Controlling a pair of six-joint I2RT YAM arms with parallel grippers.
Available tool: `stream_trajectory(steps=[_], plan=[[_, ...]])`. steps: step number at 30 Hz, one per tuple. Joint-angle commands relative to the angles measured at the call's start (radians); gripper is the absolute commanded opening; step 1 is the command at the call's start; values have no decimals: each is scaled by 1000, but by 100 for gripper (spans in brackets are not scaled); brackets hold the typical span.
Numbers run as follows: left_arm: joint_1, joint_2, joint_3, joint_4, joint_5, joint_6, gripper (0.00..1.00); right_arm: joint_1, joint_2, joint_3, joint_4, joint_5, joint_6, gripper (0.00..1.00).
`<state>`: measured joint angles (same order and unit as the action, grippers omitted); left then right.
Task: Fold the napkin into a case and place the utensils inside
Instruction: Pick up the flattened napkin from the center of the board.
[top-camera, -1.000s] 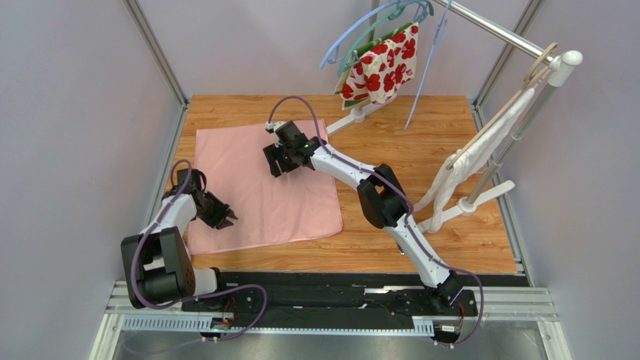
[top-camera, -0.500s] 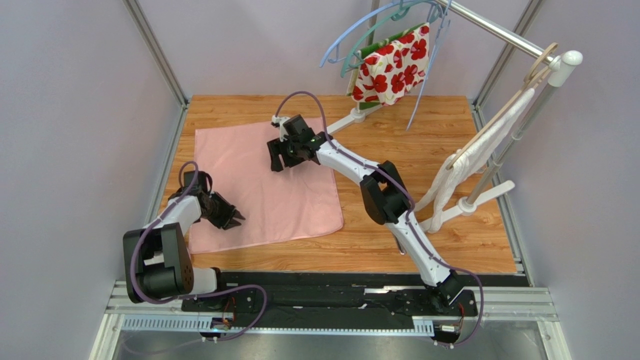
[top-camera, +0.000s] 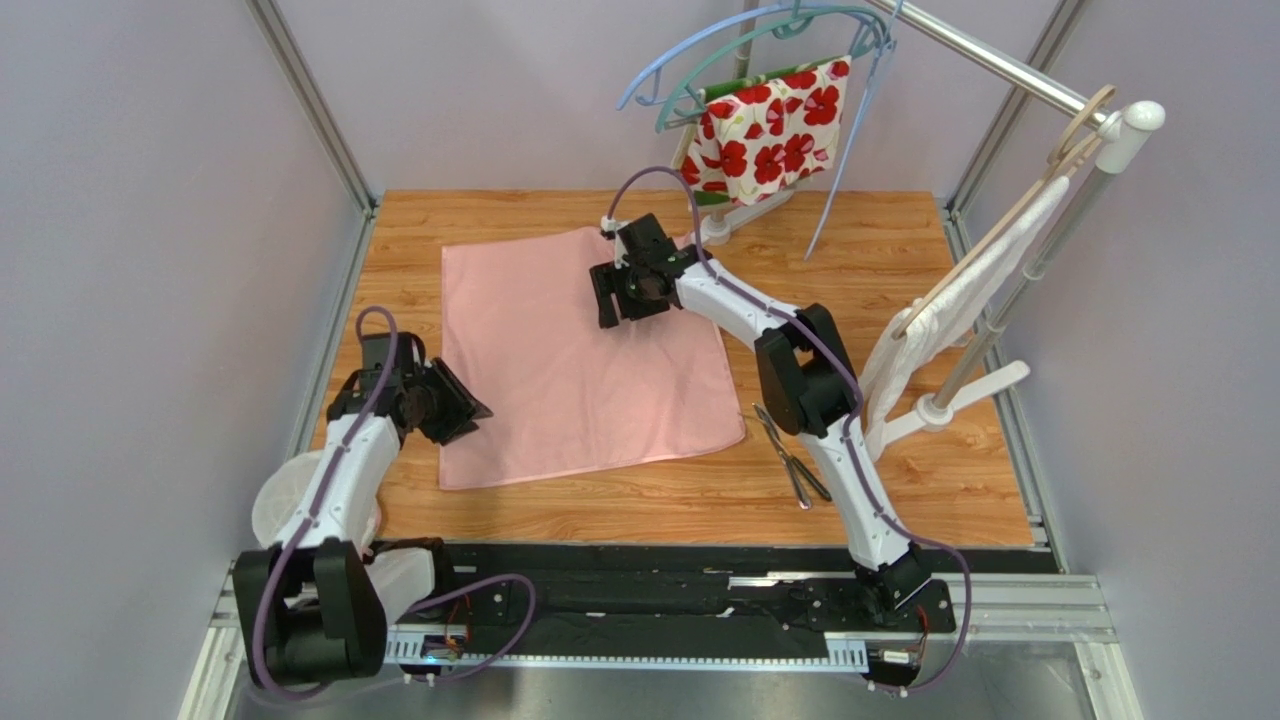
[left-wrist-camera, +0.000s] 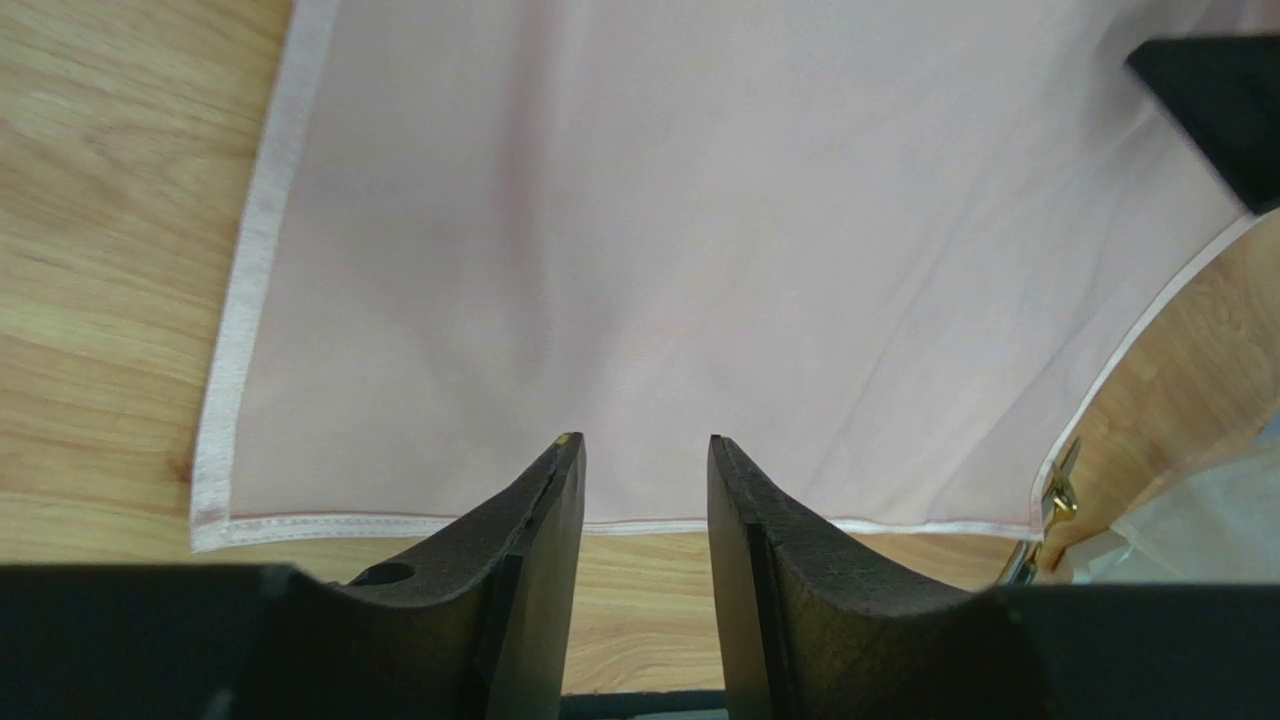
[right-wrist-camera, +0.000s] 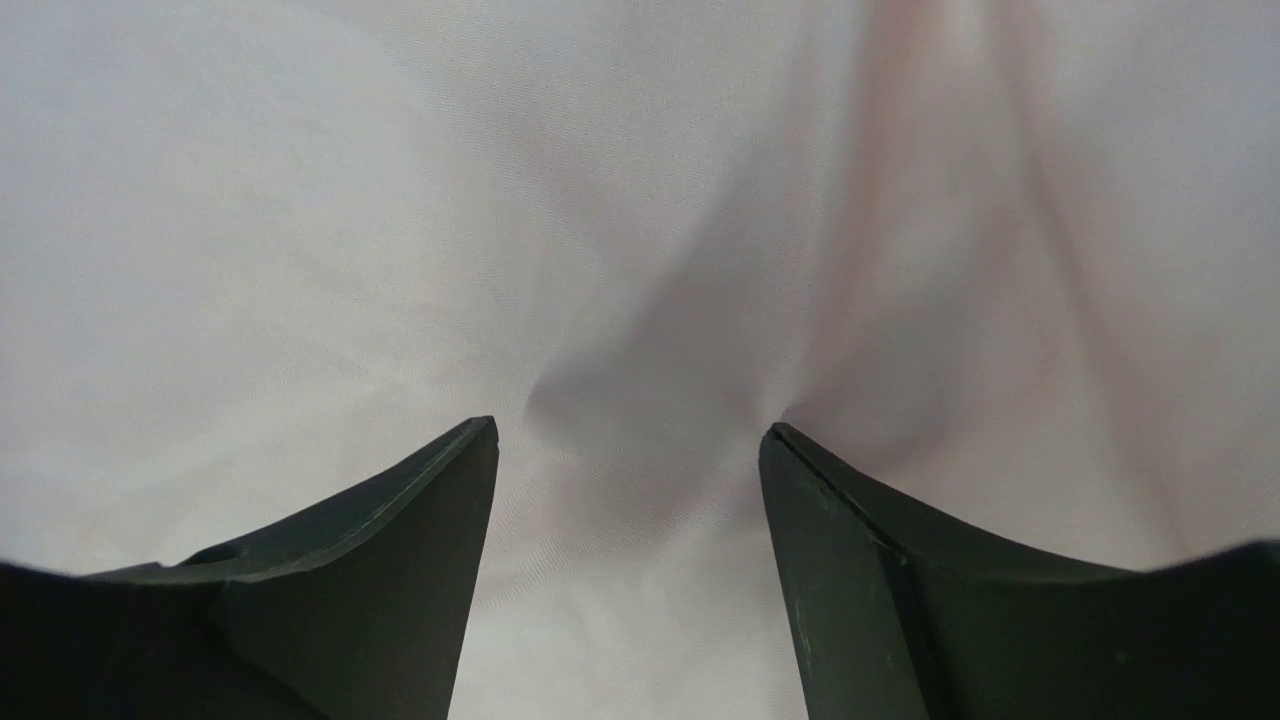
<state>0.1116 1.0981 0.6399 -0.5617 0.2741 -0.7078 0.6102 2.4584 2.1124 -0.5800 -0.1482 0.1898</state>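
The light-pink napkin (top-camera: 579, 360) lies flat and unfolded on the wooden table. My right gripper (top-camera: 624, 311) stands on its far right part. In the right wrist view it (right-wrist-camera: 628, 432) is open, its tips press down on the napkin (right-wrist-camera: 451, 225), and the cloth puckers between them. My left gripper (top-camera: 463, 410) is low at the napkin's left hem. Its jaws (left-wrist-camera: 642, 444) stand apart with nothing between them, and the napkin (left-wrist-camera: 721, 225) spreads out ahead. The utensils (top-camera: 792, 450) lie on bare wood right of the napkin, beside the right arm. No folded case shows.
A red-and-white floral cloth (top-camera: 769, 132) hangs on hangers at the back. A white cloth (top-camera: 962, 308) drapes over a rack at the right, whose foot (top-camera: 935, 411) stands on the table. A whitish round object (top-camera: 286, 503) lies under the left arm.
The napkin has slid to the right under my right gripper, and my right arm has uncovered the utensils. My left gripper has come off the cloth to its left hem and opened wider. The floral cloth swings.
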Motion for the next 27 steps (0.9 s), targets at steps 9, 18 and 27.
stream_trajectory(steps=[9, 18, 27], plan=[[-3, -46, 213, -148, -39, 34, 48, 43, -297, -509, 94, 44, 259, 69], [-1, 63, 204, -159, -84, 56, 47, 46, -334, -566, 160, 39, 333, 70], [0, 97, 218, -328, -273, -4, 49, 34, -312, -401, 85, 107, 258, 72]])
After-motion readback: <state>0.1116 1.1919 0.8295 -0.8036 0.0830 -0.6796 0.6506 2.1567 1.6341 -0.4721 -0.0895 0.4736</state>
